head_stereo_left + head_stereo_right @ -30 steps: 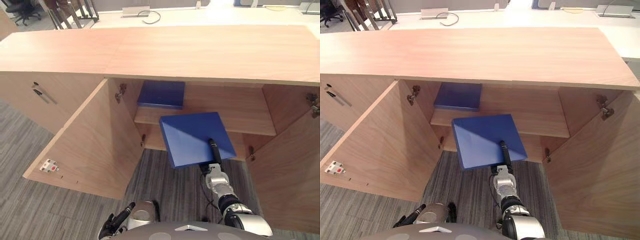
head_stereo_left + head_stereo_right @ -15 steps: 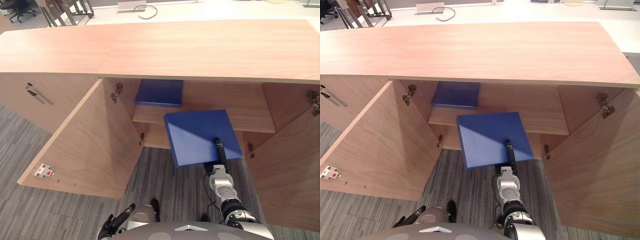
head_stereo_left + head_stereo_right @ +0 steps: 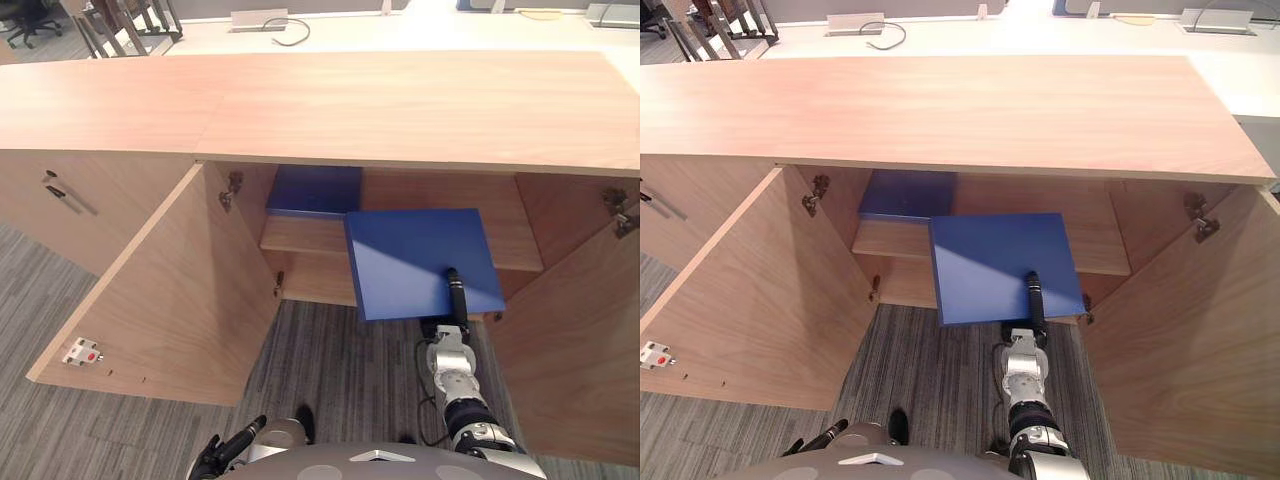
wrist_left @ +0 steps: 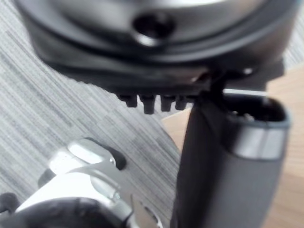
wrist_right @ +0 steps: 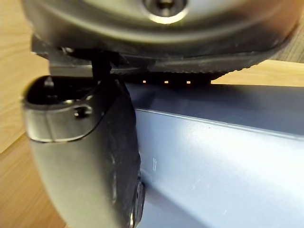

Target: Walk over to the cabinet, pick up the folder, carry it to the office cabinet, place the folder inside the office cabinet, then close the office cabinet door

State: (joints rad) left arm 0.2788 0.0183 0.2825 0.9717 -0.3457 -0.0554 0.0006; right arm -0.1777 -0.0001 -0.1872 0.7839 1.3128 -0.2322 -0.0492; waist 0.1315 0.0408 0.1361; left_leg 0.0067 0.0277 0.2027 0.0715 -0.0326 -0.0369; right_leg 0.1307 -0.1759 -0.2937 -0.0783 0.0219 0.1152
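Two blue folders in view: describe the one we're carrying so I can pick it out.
Find the open wooden cabinet. At its opening, the carried folder is the blue slab gripped by the right hand. The other blue folder lies farther back on the shelf, untouched.

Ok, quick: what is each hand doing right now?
Left hand: open, holding nothing.
Right hand: shut on the blue folder, thumb on top.

folder (image 3: 420,262): carried forward and to the right; far edge now over the shelf (image 3: 300,236) front; far-left corner now covers the near corner of the shelved blue folder (image 3: 312,190) | right hand (image 3: 456,296): advanced with it, closer to the office cabinet (image 3: 400,100) opening
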